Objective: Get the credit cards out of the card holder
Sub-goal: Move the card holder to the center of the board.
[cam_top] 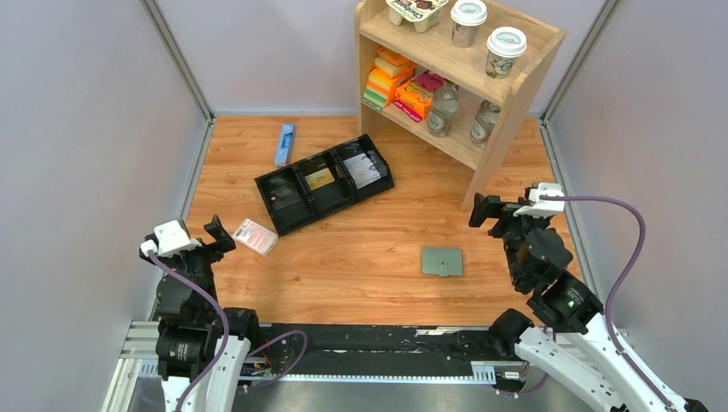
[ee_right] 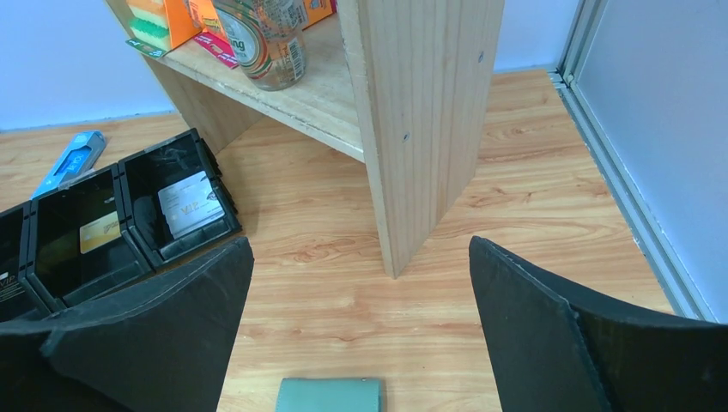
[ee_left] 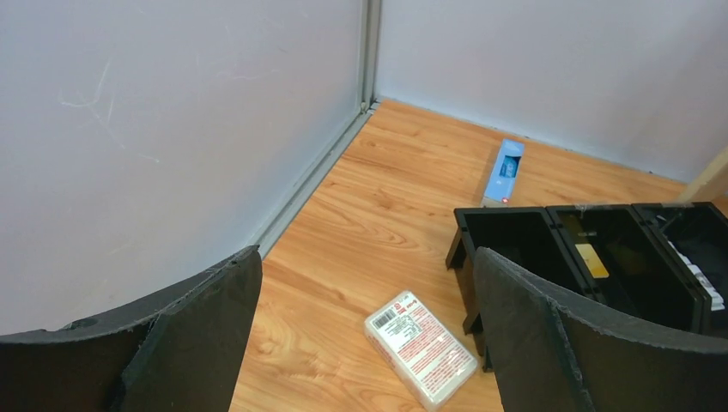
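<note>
Left hand (cam_top: 220, 235): fingers spread, empty, left of the black three-compartment tray (cam_top: 324, 182). Card holder (cam_top: 442, 260): closed, flat on the wood-grain tabletop (cam_top: 360, 257), right of the tray and nearer the arms, well apart from it. It is matte grey-green and rectangular with a small tab. Expect it to be light, thin and pliable. Pinch an edge while pinning the body. Right hand (cam_top: 482, 213): fingers spread, empty, right of the tray.
</note>
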You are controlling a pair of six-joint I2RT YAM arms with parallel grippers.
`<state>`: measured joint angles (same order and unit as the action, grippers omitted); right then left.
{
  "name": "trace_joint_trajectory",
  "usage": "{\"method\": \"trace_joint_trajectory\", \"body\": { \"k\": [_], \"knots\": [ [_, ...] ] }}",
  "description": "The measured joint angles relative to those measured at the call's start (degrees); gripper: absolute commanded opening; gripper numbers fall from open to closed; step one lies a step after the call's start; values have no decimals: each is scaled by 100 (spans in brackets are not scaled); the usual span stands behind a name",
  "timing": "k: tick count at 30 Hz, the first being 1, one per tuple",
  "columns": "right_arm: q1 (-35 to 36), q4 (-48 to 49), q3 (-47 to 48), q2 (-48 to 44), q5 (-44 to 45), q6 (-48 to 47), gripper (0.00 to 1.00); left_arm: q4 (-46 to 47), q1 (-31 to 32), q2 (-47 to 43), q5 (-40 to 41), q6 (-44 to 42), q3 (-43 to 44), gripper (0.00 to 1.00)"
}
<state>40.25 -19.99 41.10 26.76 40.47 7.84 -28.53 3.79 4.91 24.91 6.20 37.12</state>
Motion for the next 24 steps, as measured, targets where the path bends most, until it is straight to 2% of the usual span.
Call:
{"method": "trace_joint_trajectory", "body": {
  "k": [6, 12, 16, 20, 24],
  "knots": [
    [0, -81, 131, 243, -13, 271, 100, -4, 0, -26, 162, 101, -2, 100],
    [0, -520, 157, 662, 59, 1349, 100, 48, 0, -175, 216, 120, -46, 100],
    [0, -951, 0, 597, 221, 2076, 100, -4, 0, -197, 219, 164, -46, 100],
    [-11, -1276, -168, 538, 299, 2409, 100, -48, 0, -317, 216, 286, -46, 100],
    [-236, -1469, -173, 981, 111, 2555, 100, -59, 0, -356, 114, 452, -44, 100]
  ]
}}
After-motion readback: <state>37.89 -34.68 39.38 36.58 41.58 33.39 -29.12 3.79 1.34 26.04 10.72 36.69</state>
